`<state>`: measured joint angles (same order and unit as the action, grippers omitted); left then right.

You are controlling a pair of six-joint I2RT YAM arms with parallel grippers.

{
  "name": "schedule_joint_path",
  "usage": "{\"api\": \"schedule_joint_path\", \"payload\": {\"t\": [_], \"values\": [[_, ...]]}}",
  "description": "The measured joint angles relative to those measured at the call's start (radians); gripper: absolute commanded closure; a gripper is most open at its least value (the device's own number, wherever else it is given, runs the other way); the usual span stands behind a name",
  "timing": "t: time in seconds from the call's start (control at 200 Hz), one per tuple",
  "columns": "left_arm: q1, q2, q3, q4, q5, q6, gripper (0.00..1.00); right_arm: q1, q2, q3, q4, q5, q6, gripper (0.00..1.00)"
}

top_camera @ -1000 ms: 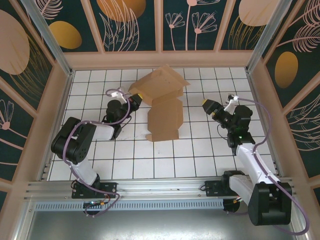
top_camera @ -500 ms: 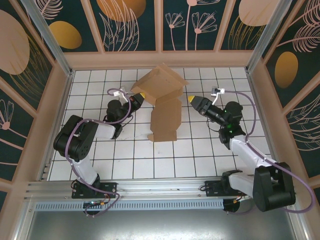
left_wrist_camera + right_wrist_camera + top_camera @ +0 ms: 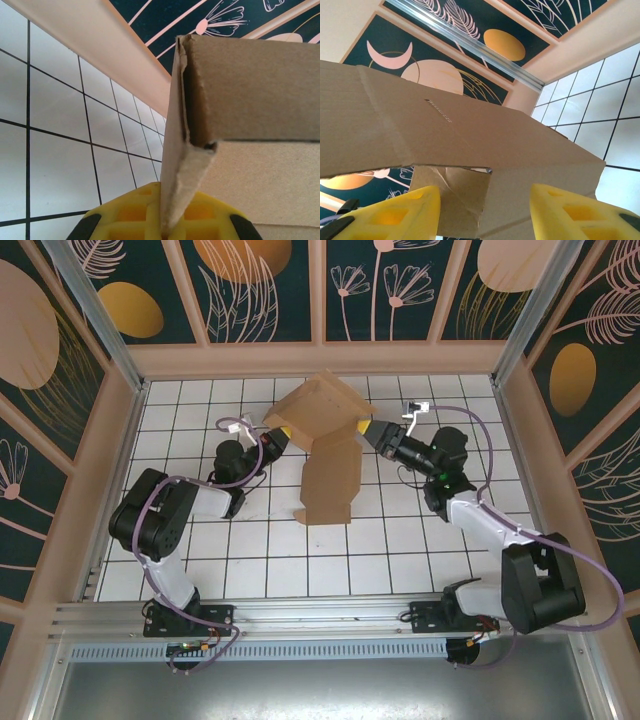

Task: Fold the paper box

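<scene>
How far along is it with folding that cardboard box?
Early on. The paper box has its far panels raised, but the near panel lies flat. The left gripper pinches a raised edge, and the right gripper is open at the opposite flap. Shaping and closing the box remain.

Matt brown cardboard paper box (image 3: 328,480) w/ rough edges, smooth yellow plastic fingers (image 3: 395,210), smooth tiled table (image 3: 400,540)
</scene>
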<state>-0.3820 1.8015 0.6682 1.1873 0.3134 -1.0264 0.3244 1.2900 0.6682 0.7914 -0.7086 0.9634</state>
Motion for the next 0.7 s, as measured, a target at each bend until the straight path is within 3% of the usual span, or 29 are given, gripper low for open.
{"api": "schedule_joint_path", "payload": {"t": [0.31,0.49,0.576,0.661,0.696], "values": [[0.0,0.01,0.0,0.005,-0.008,0.004,1.0,0.026,0.044,0.033,-0.064,0.013,-0.014,0.88],[0.006,0.01,0.0,0.004,-0.035,0.024,1.0,0.026,0.044,0.051,-0.148,0.04,-0.026,0.98],[0.008,0.01,0.0,-0.002,-0.04,0.031,1.0,0.026,0.044,0.057,-0.181,0.055,-0.04,0.95],[0.008,0.01,0.0,-0.01,-0.04,0.035,1.0,0.026,0.044,0.063,-0.211,0.061,-0.046,0.76],[0.008,0.01,0.0,-0.012,-0.039,0.037,1.0,0.027,0.044,0.064,-0.22,0.063,-0.048,0.73]]}}
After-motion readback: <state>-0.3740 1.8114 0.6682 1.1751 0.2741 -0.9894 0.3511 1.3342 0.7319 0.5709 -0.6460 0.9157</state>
